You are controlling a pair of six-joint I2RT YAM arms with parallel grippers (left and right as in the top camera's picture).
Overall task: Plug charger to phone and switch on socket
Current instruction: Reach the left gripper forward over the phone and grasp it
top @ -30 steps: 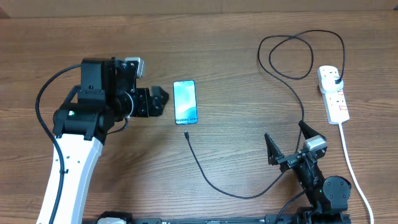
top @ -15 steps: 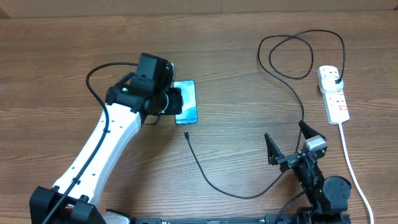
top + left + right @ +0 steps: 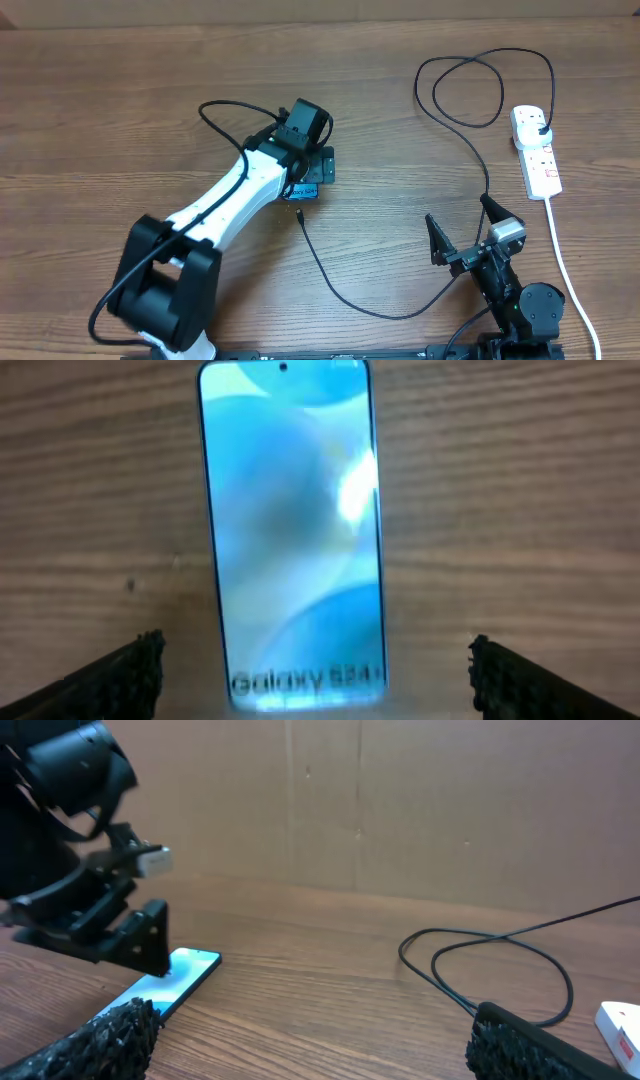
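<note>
Over the last second the left arm has swung in from the left of the overhead frame, and the left gripper [image 3: 314, 168] now sits directly over the phone [image 3: 303, 190], hiding all but its lower short edge from above. In the left wrist view its fingers are spread wide, one on each side of the phone [image 3: 290, 530], and I cannot tell whether they touch it. The phone, the charger [image 3: 340, 288], the socket [image 3: 537, 150] and the right gripper [image 3: 462, 226] have not moved. The right gripper is spread and empty at the lower right.

This looks like the start of bracing or grasping the phone so the connector can go in; neither plugging in nor switching on is done.

The phone lies flat on the table [image 3: 150, 60], just left of centre. Its long axis runs top to bottom of the frame. Its "Galaxy S24" edge points toward the lower edge, at the charger's connector tip [image 3: 299, 216], which is near but apart. The charger's plug sits in the socket.
</note>
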